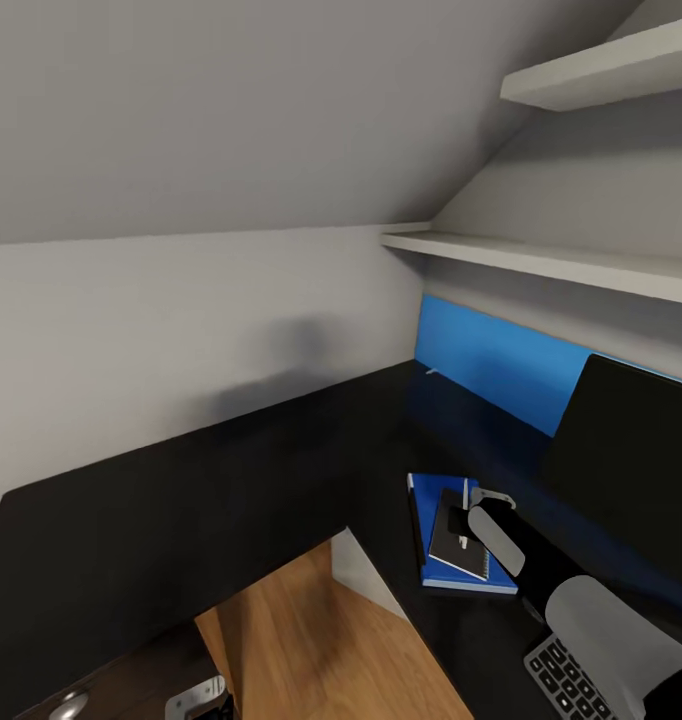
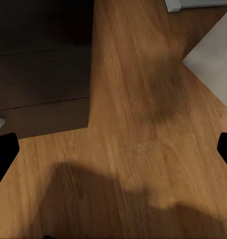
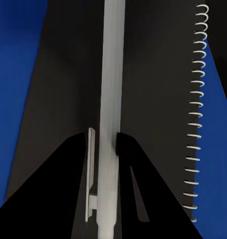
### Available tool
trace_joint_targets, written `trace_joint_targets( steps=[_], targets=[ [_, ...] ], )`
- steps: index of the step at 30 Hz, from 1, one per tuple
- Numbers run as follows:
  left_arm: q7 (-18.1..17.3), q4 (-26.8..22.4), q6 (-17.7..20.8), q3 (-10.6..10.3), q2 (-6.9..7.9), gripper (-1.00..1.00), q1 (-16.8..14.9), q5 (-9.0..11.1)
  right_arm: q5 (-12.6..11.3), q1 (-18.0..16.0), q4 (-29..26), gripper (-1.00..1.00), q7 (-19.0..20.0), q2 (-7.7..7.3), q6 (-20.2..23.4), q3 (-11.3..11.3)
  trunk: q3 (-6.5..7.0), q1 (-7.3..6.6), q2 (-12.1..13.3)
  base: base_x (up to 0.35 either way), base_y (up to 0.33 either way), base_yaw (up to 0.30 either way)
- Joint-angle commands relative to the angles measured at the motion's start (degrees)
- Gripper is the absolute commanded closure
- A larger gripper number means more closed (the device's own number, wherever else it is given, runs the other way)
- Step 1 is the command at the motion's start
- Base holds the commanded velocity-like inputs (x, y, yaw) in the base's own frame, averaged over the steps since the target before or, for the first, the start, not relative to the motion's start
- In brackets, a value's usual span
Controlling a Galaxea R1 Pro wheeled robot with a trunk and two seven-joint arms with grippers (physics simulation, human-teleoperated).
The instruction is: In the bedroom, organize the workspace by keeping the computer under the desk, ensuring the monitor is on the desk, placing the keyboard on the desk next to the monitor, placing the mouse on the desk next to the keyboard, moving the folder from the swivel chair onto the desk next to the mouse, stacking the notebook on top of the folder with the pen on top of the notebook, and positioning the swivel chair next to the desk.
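On the long black desk [image 1: 231, 480], which turned its corner under the sloping wall, the stack was nearly finished. Largest on the right side stood the monitor [image 1: 631, 470], dark and tilted, just in front of a blue wall panel [image 1: 491, 360]. Below it, at the picture's lower edge, a corner of the keyboard [image 1: 566, 680] showed beside the robot's forearm. To the left of them lay the blue folder [image 1: 423, 520] flat on the desk, with the grey notebook [image 1: 451, 545] resting on top of it, its spiral binding [image 3: 195, 109] clear in the right wrist view.

Over that notebook hung the right gripper [image 1: 486, 505], its jaws clamped on the white pen [image 3: 111, 99], which ran straight out between the fingers and lay lengthwise above the grey cover. I judged the step in hand to be laying the pen down on the notebook. To do it well, the gripper ought to sink until the pen touched the cover, keep it parallel to the binding and well inside the edges, then part the jaws gently so the pen would not roll off onto the folder or desk.

Little stood in the way; the monitor's edge was near the forearm, and two white shelves [image 1: 541, 260] hung well above. The left gripper [image 2: 113, 144] pointed at the wooden floor [image 2: 143, 99] beside the desk drawers, jaws apart and holding nothing.
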Motion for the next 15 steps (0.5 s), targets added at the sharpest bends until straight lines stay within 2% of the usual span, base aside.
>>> trace_joint_targets(
  steps=[1, 7, 8, 15],
  targets=[
    [0.5, 0.0, -0.3, -0.4, 0.1, -1.0, 0.0, 0.6, -0.5, -0.1, -0.1, 1.0, -0.5, -0.08, 0.1, 0.4, -0.08, 0.01, -0.1, 0.0, 0.0, 0.0],
    [0.4, 0.0, -0.3, -0.4, 0.1, -1.0, 0.0, 0.6, -0.5, -0.1, -0.1, 1.0, -0.5, -0.08, 0.1, 0.4, -0.08, 0.01, -0.1, 0.0, 0.0, 0.0],
    [0.4, 0.0, -0.3, -0.4, 0.1, -1.0, 0.0, 0.6, -0.5, -0.1, -0.1, -1.0, -0.5, -0.08, 0.1, 0.4, -0.08, 0.01, -0.1, 0.0, 0.0, 0.0],
    [0.2, -0.1, -0.3, -0.4, 0.1, -1.0, 0.0, 0.6, -0.5, -0.1, -0.2, -1.0, -0.5, -0.05, 0.1, 0.4, 0.1, -0.21, 0.3, 0.0, 0.0, 0.0]
  ],
)
